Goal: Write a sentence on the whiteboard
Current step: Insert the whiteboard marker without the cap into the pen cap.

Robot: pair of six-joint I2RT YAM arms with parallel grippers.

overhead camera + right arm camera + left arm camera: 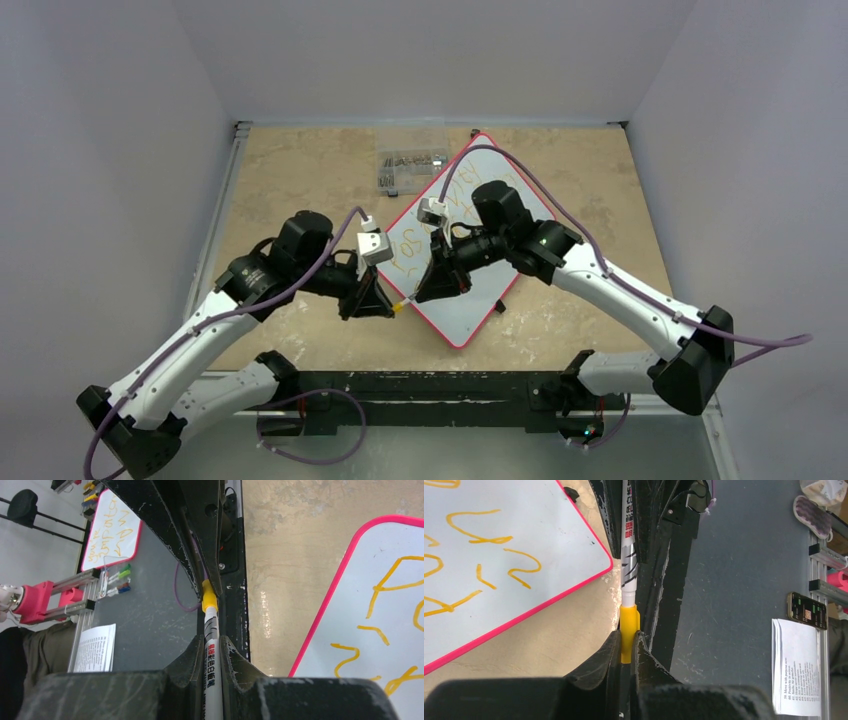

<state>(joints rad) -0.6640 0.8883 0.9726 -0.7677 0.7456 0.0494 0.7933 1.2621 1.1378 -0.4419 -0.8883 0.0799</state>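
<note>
The whiteboard (pixel 470 305) lies turned like a diamond on the table, its red-pink frame around orange-yellow lettering (pixel 415 255). Both grippers meet off its near-left edge. My right gripper (pixel 425 295) is shut on the white marker body (pixel 210 630). My left gripper (pixel 385 305) is shut on the marker's yellow cap (pixel 629 625), which sits on the marker's end (pixel 629 555). In the left wrist view the board (pixel 549 530) and its lettering (pixel 474 535) are at upper left. In the right wrist view the board (pixel 400 610) and lettering (pixel 395 572) are at right.
A clear box of small parts (pixel 412 168) sits at the back of the table by the board's far corner. A black board foot (pixel 500 306) sticks out on the near-right edge. Past the table's front rail are a printed sheet (pixel 801 665) and another whiteboard (pixel 112 527).
</note>
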